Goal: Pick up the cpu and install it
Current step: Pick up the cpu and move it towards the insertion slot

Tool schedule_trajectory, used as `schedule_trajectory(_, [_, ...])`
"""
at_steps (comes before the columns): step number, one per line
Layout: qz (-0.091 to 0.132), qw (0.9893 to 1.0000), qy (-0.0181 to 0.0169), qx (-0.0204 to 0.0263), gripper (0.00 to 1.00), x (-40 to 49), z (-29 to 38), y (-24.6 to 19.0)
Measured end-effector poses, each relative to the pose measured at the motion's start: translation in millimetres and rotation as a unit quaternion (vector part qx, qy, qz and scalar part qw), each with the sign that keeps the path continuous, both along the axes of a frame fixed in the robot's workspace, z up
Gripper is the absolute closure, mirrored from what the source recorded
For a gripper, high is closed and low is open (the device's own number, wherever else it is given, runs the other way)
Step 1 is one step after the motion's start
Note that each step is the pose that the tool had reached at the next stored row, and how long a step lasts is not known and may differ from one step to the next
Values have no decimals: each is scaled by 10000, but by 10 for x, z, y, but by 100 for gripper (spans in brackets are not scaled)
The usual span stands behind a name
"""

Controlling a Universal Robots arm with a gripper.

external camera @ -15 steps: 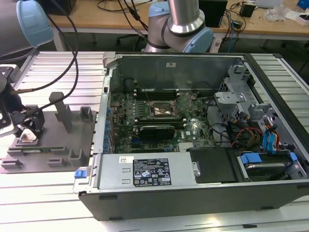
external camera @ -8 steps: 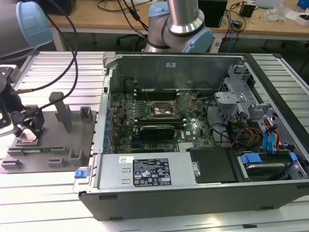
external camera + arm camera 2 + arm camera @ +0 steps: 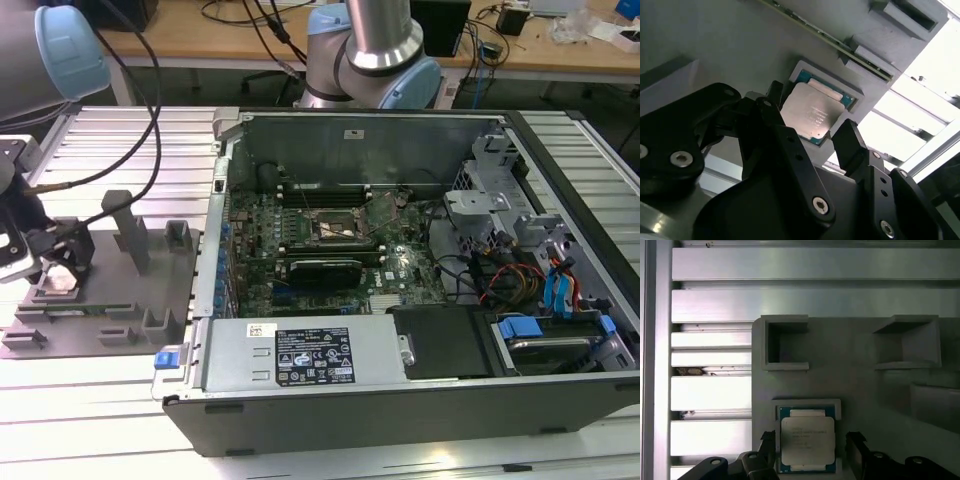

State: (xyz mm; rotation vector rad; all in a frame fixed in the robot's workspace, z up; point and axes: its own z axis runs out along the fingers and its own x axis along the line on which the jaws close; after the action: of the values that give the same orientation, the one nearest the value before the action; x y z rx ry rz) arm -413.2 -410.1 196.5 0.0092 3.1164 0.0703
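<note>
The cpu [image 3: 807,441], a small square chip with a pale silver top, lies flat in a shallow recess of the grey fixture plate [image 3: 855,385]. In both wrist views my gripper [image 3: 810,440] hangs just above it, black fingers [image 3: 856,445] standing on either side of the chip with small gaps, so it is open. The second wrist view shows the cpu [image 3: 812,112] between the same fingers [image 3: 847,137] of the gripper [image 3: 811,111]. In the exterior view the gripper [image 3: 50,255] is at the far left over the cpu [image 3: 62,281].
The open computer case [image 3: 400,400] lies toward the exterior view's right, with the motherboard's bare socket [image 3: 343,228] near its middle. Upright posts [image 3: 128,230] rise from the fixture plate [image 3: 120,300] beside the gripper. A black cable [image 3: 150,120] hangs from the arm.
</note>
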Motion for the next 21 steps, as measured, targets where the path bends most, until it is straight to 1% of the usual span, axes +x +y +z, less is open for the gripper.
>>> schedule_trajectory(2, [1,10000,1,0,33,0,-2,3])
schedule_trajectory(6, [3,10000,2,-1,33,0,-34,4])
schedule_trajectory(9, [68,10000,2,-4,33,0,-55,4])
schedule_trajectory(12, [79,10000,3,-4,33,0,-68,4])
schedule_trajectory(20, [79,10000,3,-4,33,0,-70,4])
schedule_trajectory(21, [80,10000,31,-3,33,1,-80,5])
